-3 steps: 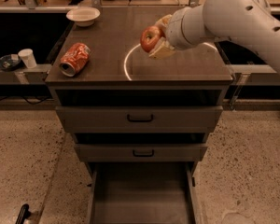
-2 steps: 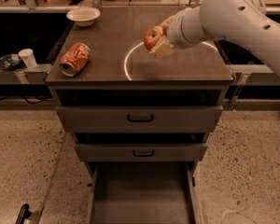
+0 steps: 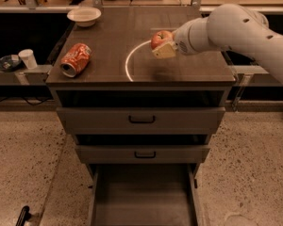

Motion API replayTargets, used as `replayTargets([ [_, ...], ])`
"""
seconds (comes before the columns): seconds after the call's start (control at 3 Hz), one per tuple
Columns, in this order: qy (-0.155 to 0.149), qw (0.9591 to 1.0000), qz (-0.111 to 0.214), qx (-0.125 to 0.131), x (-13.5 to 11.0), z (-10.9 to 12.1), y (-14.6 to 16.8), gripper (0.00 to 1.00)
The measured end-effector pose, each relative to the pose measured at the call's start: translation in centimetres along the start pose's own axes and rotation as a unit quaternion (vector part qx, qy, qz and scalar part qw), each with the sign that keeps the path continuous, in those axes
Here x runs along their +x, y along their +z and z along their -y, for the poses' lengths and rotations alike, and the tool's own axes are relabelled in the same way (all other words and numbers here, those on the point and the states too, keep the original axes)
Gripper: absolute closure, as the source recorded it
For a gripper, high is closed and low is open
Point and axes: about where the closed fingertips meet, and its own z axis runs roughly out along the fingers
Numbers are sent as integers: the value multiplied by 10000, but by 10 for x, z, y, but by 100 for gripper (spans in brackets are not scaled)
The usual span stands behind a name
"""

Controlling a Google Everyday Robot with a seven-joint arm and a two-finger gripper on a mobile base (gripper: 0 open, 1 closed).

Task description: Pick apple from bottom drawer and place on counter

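The red apple (image 3: 160,37) with yellowish patches is held in my gripper (image 3: 163,45), which is shut on it above the counter (image 3: 113,41), over the thin white circle outline (image 3: 127,62). My white arm reaches in from the right. The bottom drawer (image 3: 144,199) stands pulled open at the bottom of the view, its flat floor bare.
A crushed orange-red soda can (image 3: 75,59) lies on the counter's left side. A white bowl (image 3: 84,16) sits at the back left. A white cup (image 3: 27,58) and a dark dish (image 3: 7,62) stand on the low shelf to the left. Two upper drawers with black handles (image 3: 142,119) are partly pulled out.
My gripper with the apple has shifted slightly right and lower over the circle on the counter.
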Motion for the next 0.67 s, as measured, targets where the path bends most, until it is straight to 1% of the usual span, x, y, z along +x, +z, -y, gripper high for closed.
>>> replayTargets([
  [0.33, 621, 9980, 55, 36, 10, 5, 4, 100],
  [0.67, 974, 9952, 23, 23, 21, 6, 6, 100],
])
